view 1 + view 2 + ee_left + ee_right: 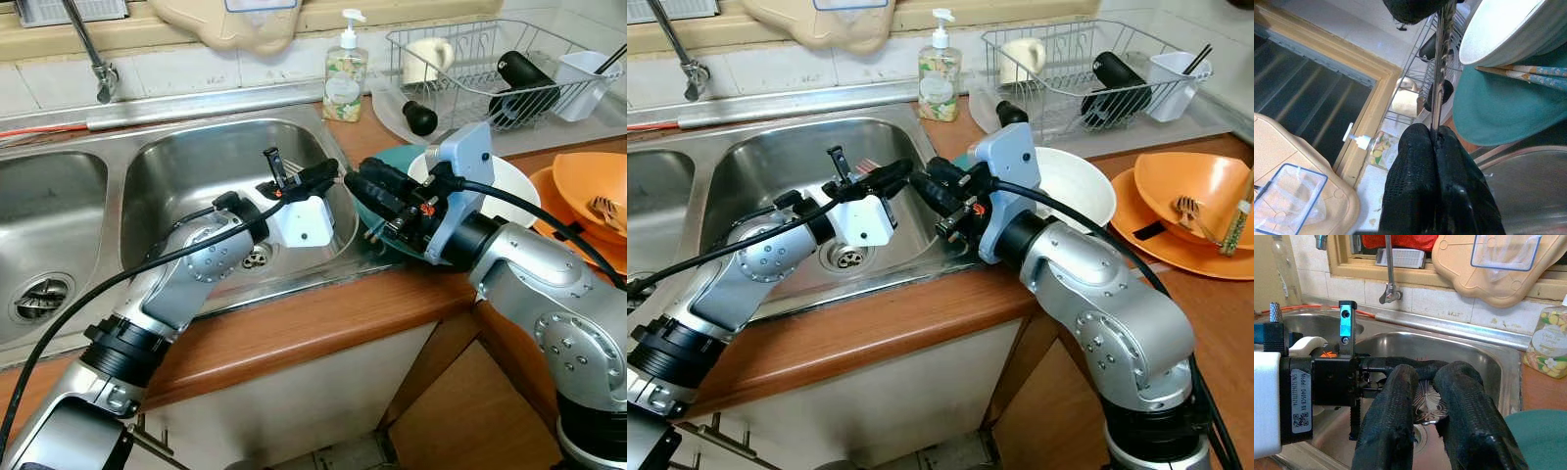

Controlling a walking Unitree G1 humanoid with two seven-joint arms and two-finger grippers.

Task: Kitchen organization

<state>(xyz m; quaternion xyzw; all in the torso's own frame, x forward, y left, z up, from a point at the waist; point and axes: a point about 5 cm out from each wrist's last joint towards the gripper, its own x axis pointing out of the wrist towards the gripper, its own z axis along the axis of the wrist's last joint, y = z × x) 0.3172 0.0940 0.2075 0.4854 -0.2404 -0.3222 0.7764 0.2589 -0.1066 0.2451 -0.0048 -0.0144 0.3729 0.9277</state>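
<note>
A thin metal fork [1439, 73] is held over the right edge of the sink basin [186, 171]. My left gripper [328, 174] is shut on its handle. My right gripper [361, 184] meets it tip to tip from the right, and its fingers [1400, 382] are closed around the fork's handle end. Just behind the right gripper sit a teal plate [404, 154] and a white bowl [511, 181] on the counter. A pair of chopsticks [1528, 73] lies between the plate and the bowl.
A dish rack [490, 59] with a mug, a black bottle and a white cup stands at the back right. The soap bottle [345, 73] is behind the sink, the tap [98, 69] at the back left. Orange bowls [1205, 186] with a fork sit on the right. The wooden counter edge [323, 323] runs in front.
</note>
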